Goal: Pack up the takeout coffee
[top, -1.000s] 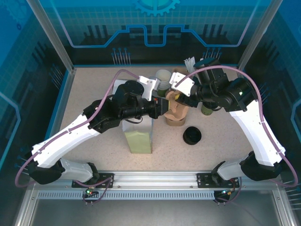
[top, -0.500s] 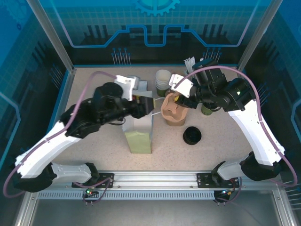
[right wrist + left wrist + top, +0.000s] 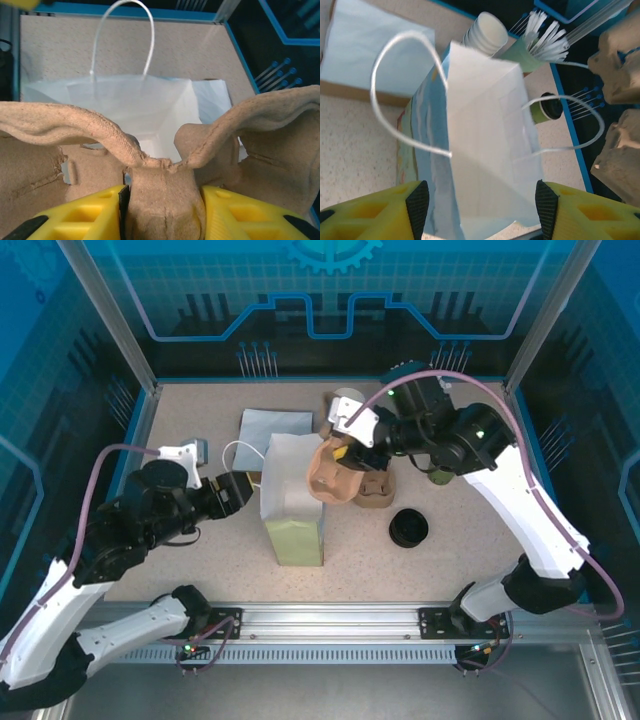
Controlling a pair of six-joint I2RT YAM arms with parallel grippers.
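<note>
The right gripper (image 3: 162,204) is clamped on the pulp carrier (image 3: 332,472) at centre frame, apparently above the bag (image 3: 290,468); the left gripper (image 3: 243,492), mid-left, stands apart.

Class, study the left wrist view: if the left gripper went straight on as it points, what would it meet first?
Most likely the paper bag: the left gripper, jaws open, points at its near wall with nothing between, though depth is unclear.
</note>
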